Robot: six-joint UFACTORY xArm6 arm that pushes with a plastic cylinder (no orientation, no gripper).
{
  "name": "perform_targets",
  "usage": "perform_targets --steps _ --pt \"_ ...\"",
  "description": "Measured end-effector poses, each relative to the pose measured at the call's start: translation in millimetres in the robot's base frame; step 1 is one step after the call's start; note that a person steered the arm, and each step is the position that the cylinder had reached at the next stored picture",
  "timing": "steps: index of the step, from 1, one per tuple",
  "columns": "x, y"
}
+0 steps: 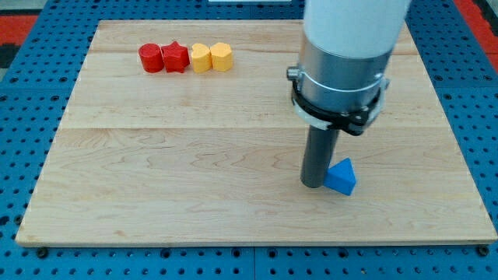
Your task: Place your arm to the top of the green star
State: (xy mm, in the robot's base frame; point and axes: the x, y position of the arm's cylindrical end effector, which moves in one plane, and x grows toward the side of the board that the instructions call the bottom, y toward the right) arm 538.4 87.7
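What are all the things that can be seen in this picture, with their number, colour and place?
red cylinder block: one, red, top left of the board, leftmost in a row of four
red star block: one, red, second in the row, touching the red cylinder
yellow blocks: two, yellow, right end of the same row; one rounded, one hexagon-like, exact shapes hard to tell
blue triangle block: one, blue, lower right of the board's middle
green star: none visible
wooden board: one, light wood, fills most of the view
blue pegboard: one, blue with holes, under and around the board
arm housing: one, white and grey, view's top right
my tip: one, dark rod end, touching the blue triangle's left side
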Motion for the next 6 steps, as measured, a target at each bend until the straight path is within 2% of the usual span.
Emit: perform_targets --steps 2,3,4,6 --pt "-5 49" --pt "-6 51" --pt "-32 12" --pt "-121 -55"
